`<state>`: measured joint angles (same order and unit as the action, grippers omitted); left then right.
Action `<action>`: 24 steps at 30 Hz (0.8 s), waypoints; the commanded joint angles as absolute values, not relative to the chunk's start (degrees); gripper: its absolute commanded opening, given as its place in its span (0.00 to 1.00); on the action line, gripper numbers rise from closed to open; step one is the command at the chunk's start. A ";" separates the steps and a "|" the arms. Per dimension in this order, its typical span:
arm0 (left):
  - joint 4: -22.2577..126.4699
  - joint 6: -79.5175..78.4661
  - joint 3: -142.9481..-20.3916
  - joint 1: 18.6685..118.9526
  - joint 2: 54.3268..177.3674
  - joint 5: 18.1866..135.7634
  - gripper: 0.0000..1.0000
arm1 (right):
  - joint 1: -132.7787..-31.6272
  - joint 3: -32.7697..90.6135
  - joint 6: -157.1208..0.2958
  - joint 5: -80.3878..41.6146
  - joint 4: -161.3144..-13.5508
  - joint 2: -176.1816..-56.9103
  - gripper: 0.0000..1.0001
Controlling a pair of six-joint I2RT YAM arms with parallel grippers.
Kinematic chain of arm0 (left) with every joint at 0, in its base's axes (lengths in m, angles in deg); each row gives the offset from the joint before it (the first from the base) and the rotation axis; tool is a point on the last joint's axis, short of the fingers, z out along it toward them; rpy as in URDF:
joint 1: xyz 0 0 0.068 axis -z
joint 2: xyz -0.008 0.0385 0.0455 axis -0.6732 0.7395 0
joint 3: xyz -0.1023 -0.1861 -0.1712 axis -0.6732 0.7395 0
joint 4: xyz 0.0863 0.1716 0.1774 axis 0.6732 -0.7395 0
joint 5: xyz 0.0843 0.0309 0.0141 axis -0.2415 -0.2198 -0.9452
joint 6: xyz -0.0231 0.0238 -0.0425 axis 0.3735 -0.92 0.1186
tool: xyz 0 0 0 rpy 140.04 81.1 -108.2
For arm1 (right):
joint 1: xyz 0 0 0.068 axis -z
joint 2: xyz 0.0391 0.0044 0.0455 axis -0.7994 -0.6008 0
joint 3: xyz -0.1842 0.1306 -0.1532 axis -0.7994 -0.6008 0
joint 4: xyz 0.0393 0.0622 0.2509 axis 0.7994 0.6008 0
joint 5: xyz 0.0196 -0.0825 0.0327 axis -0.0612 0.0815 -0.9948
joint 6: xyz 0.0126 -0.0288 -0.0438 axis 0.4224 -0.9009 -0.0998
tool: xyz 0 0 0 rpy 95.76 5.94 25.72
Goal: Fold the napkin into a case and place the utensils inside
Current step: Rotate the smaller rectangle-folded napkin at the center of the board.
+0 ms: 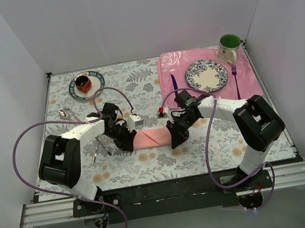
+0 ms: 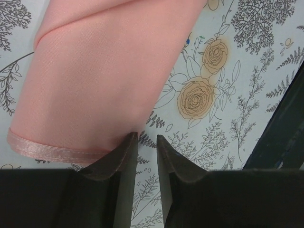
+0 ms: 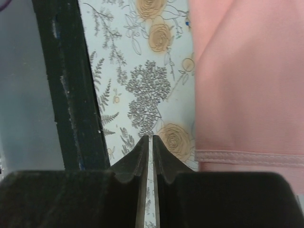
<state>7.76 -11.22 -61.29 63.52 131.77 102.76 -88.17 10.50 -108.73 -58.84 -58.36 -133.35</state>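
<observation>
The salmon-pink napkin (image 1: pixel 151 138) lies folded into a narrow oblong case on the floral tablecloth, between my two grippers. My left gripper (image 1: pixel 128 145) stands at its left end. In the left wrist view the jaws (image 2: pixel 147 135) are a narrow gap apart with only tablecloth between them, and one fingertip (image 2: pixel 129 142) touches the napkin's (image 2: pixel 95 85) hemmed corner. My right gripper (image 1: pixel 176 139) stands at the right end. Its jaws (image 3: pixel 153 137) are almost together and empty, just beside the napkin (image 3: pixel 247 85). A silver spoon (image 1: pixel 63 113) lies far left, and another thin silver utensil (image 1: pixel 98 152) lies by the left arm.
A rose-patterned pink placemat (image 1: pixel 168 66) at the back right carries a patterned plate (image 1: pixel 206 75), a purple knife (image 1: pixel 174 83) and a purple fork (image 1: pixel 235 78). A green mug (image 1: pixel 229 45) stands on its back right corner. A saucer with a brown cup (image 1: pixel 86 85) sits back left. The table's dark front edge (image 3: pixel 71 95) is close.
</observation>
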 commanded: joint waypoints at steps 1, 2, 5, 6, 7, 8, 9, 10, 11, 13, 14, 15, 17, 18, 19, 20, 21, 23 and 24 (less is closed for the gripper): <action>9.75 -10.88 -60.57 63.76 130.79 102.03 0.22 | -87.97 13.93 -109.05 -67.02 -54.37 -129.69 0.16; 9.84 -10.96 -60.48 63.67 130.88 101.85 0.22 | -87.53 14.54 -106.96 -67.55 -54.37 -128.03 0.16; 9.66 -11.49 -60.13 63.67 131.06 101.41 0.22 | -85.07 15.86 -101.86 -70.01 -56.29 -127.05 0.17; 9.66 -11.40 -60.21 63.67 130.97 101.76 0.23 | -84.63 16.21 -101.40 -70.37 -56.65 -127.57 0.18; 9.57 -11.23 -60.30 63.76 130.88 102.11 0.23 | -83.76 16.48 -101.23 -70.37 -56.74 -128.36 0.17; 9.49 -11.14 -60.82 63.67 130.88 102.37 0.23 | -83.49 16.48 -101.22 -70.37 -56.56 -130.37 0.17; 9.14 -11.14 -61.00 63.67 130.88 102.64 0.24 | -83.05 16.48 -102.18 -70.46 -56.30 -131.43 0.17; 8.87 -10.88 -61.27 63.76 130.97 102.81 0.24 | -82.35 16.31 -102.71 -70.46 -56.13 -132.57 0.17; 8.78 -10.79 -61.53 63.76 131.06 102.82 0.24 | -82.00 16.13 -103.07 -70.46 -56.30 -134.32 0.17; 8.78 -10.70 -61.44 63.67 131.14 102.20 0.25 | -81.12 15.78 -103.94 -70.19 -57.09 -135.83 0.16; 8.87 -10.61 -61.36 63.76 131.14 102.03 0.25 | -81.03 15.60 -104.30 -70.02 -57.09 -137.23 0.16; 9.30 -10.44 -61.10 63.76 131.23 101.85 0.25 | -81.03 15.52 -105.26 -69.67 -57.18 -137.76 0.16; 9.57 -10.00 -61.00 63.58 131.58 101.67 0.25 | -81.03 14.99 -105.35 -69.40 -58.05 -139.08 0.15; 9.66 -9.82 -61.00 63.58 132.02 101.67 0.25 | -81.03 14.03 -105.53 -69.31 -58.41 -139.44 0.15; 9.92 -9.47 -60.92 63.58 132.20 101.67 0.25 | -81.03 13.50 -105.70 -69.23 -58.84 -139.96 0.15; 10.27 -9.12 -60.92 63.41 132.37 101.24 0.25 | -81.03 13.06 -105.71 -69.05 -59.28 -140.92 0.15; 10.80 -8.94 -60.92 63.32 132.90 100.80 0.25 | -81.03 12.36 -105.71 -69.14 -59.55 -141.37 0.15; 10.89 -8.77 -61.62 62.88 133.43 99.83 0.25 | -81.02 11.48 -105.53 -69.66 -60.08 -142.33 0.15; 10.98 -8.77 -61.97 62.53 134.04 99.74 0.25 | -81.03 10.69 -105.09 -69.93 -61.38 -142.43 0.15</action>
<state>9.36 -9.27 -60.68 63.39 132.54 101.68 -81.00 12.57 -104.80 -68.52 -58.60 -141.50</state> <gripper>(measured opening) 0.249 0.151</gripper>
